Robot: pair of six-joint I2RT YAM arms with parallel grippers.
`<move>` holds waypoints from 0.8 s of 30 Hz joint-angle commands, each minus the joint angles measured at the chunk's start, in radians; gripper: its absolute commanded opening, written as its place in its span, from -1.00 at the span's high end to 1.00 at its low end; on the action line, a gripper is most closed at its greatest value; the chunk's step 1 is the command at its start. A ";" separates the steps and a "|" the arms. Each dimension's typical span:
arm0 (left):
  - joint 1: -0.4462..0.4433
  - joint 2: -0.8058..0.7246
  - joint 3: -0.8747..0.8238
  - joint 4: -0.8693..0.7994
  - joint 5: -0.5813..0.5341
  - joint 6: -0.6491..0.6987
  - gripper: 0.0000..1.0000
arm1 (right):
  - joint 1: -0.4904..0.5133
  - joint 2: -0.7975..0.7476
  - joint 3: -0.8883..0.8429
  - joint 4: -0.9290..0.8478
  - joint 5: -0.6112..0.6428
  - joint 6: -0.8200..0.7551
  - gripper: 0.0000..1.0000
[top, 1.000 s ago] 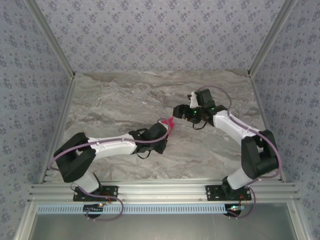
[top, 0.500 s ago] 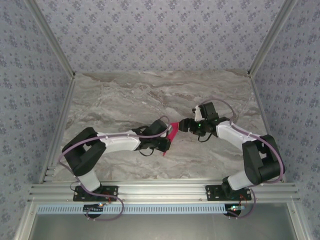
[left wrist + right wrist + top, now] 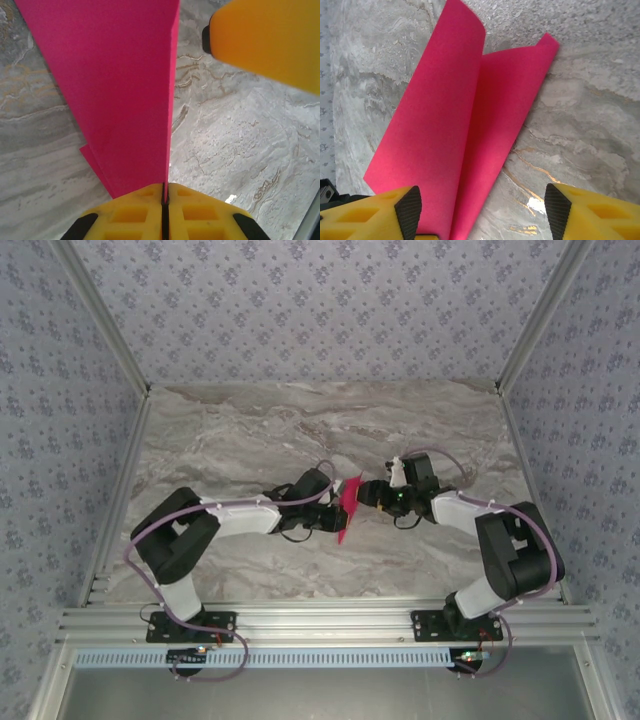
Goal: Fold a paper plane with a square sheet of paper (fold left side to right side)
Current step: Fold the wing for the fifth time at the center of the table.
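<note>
Grey-veined marble table [image 3: 230,440], boxed in by patterned walls, has both arms meeting at the centre of the top view: the left gripper [image 3: 336,510] holds the pink sheet [image 3: 348,508] raised on edge, the right gripper [image 3: 368,493] just beside it. The left wrist view adds what overhead cannot, its yellow fingers [image 3: 200,212] pressed together and clamped on the sheet's bottom edge. The right wrist view shows its own fingers [image 3: 590,210] apart, straddling the sheet, whose two flaps gape. Closing here could well pinch one flap alone and skew the crease; pulling against the left clamp might tear the paper
</note>
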 commanded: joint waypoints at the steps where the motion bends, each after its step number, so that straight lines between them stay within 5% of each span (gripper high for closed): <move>1: 0.013 0.029 -0.017 0.078 0.065 -0.059 0.84 | 0.013 0.029 -0.013 0.096 -0.028 0.022 -0.36; 24: 0.066 0.108 -0.054 0.252 0.174 -0.200 0.86 | 0.036 0.136 0.001 0.176 0.018 0.026 -0.19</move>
